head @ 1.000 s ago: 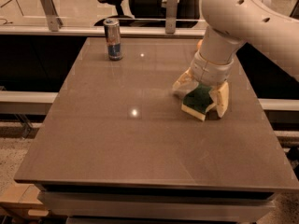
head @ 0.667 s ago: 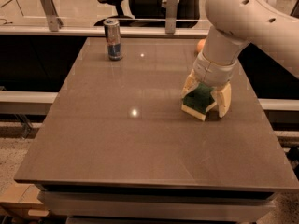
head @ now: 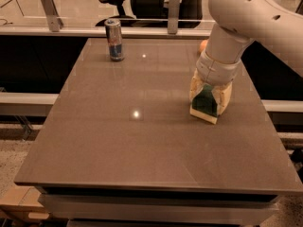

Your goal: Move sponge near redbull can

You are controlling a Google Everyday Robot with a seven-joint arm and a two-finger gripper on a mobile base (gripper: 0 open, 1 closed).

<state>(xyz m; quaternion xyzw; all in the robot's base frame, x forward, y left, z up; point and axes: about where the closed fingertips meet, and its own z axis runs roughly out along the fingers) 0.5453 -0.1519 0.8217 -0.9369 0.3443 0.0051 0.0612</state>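
Room: dim office; an office chair (head: 118,1) stands behind a low rail with upright posts along the table's far edge.
Table (head: 142,155): grey-brown glossy top that carries everything in play.
Far left: redbull can (head: 114,40) stands upright near the far-left corner, with nothing touching it.
Middle: a stretch of bare top lies between the can and the sponge.
Far right: an orange fruit (head: 203,45) sits near the far edge, partly hidden behind the arm.
Arm (head: 246,13): white, reaches down from the upper right.
Tool (head: 209,100): over the right half of the table, pale fingers drawn in against the two sides of the sponge.
Sponge (head: 206,103): between the fingers, green face toward the camera, yellow base low. It still rests on the table.
Done: the grasp looks made.
Left: the whole carry. The sponge is well apart from the can, so it has to go left and toward the far edge, then be set down beside the can and released.
Risk: the tall slim can is likely to tip if nudged.
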